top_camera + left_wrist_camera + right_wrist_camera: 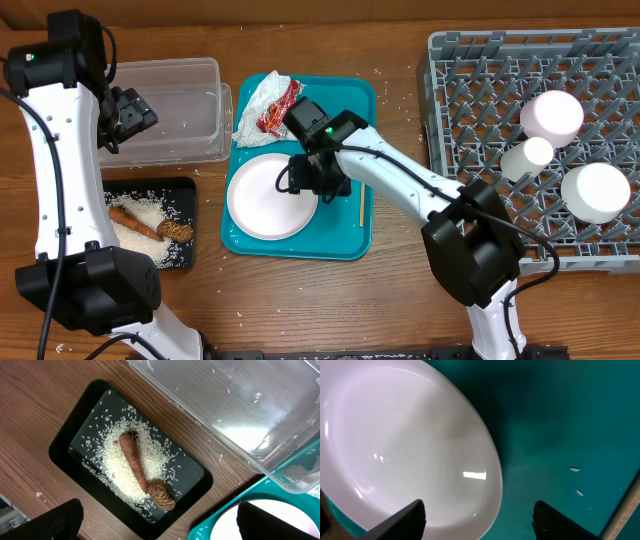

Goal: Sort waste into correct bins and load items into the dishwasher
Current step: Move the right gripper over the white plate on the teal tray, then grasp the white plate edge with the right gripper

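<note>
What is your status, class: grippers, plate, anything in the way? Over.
Left gripper open, empty, beside clear tub. Right gripper open, straddling plate rim on teal tray. Wooden stick nearby, not blocking.

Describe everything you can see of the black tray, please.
The black tray is shallow and rectangular with rounded corners, apparently plastic. It lies flat on the wooden table, near the clear tub. Inside, a heap of white rice carries an orange carrot-like stick and a brown lumpy piece.
</note>
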Controlling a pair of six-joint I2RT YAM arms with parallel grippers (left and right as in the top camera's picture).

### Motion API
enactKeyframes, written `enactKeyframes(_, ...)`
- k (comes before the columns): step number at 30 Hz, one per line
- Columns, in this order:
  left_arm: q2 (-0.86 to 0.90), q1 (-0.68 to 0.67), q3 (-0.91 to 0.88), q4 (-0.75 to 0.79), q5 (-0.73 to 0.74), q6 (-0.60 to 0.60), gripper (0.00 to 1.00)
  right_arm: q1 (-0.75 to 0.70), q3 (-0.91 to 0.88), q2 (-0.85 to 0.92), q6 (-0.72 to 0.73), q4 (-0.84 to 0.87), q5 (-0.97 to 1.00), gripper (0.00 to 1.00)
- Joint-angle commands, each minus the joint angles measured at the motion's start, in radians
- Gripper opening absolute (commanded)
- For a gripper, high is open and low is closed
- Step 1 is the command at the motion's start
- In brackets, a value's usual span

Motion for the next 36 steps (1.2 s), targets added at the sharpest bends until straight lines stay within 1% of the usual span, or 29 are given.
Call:
enactKeyframes(1,-0.017,-0.013,0.016,0.001,0.001,0.004,1.0,0.002,0.005,0.027,0.035,-0.002,0.061,0.7)
enactKeyframes(5,-0.017,-0.013,0.016,0.001,0.001,0.004,1.0,0.003,-0.007,0.034,0.043,0.008,0.059,0.56)
enactKeyframes(10,-0.017,-0.013,0.016,0.001,0.001,0.004,1.0,0.003,-0.051,0.034,0.076,0.045,0.062,0.55)
enactKeyframes(12,-0.017,-0.013,0.016,0.001,0.001,0.004,1.0,0.003,-0.071,0.034,0.079,0.062,0.06,0.5)
enactKeyframes(14,-0.017,-0.013,0.016,0.001,0.001,0.004,1.0,0.003,-0.087,0.034,0.079,0.073,0.06,0.48)
enactKeyframes(17,-0.017,-0.013,0.016,0.002,0.001,0.004,1.0,0.003,-0.106,0.034,0.079,0.08,0.061,0.42)
enactKeyframes(18,-0.017,-0.013,0.016,0.001,0.001,0.004,1.0,0.003,-0.107,0.034,0.079,0.08,0.06,0.38)
enactKeyframes(19,-0.017,-0.013,0.016,0.002,0.001,0.004,1.0,0.003,-0.107,0.034,0.079,0.081,0.06,0.31)
enactKeyframes(21,-0.017,-0.013,0.016,0.002,0.001,0.004,1.0,0.003,-0.106,0.034,0.079,0.081,0.057,0.21)
enactKeyframes(22,-0.017,-0.013,0.016,0.001,0.001,0.004,1.0,0.003,-0.104,0.034,0.079,0.08,0.051,0.13)
enactKeyframes(25,-0.017,-0.013,0.016,0.002,0.001,0.004,1.0,0.003,-0.082,0.033,0.079,0.053,0.05,0.05)
enactKeyframes(26,-0.017,-0.013,0.016,0.002,0.001,0.004,1.0,0.002,-0.068,0.031,0.079,0.037,0.05,0.04)
enactKeyframes(30,-0.017,-0.013,0.016,0.001,0.001,0.004,1.0,-0.015,0.014,0.014,0.078,-0.055,0.068,0.04)
enactKeyframes(36,-0.017,-0.013,0.016,0.002,0.001,0.004,1.0,-0.108,0.23,-0.042,0.078,-0.324,0.252,0.04)
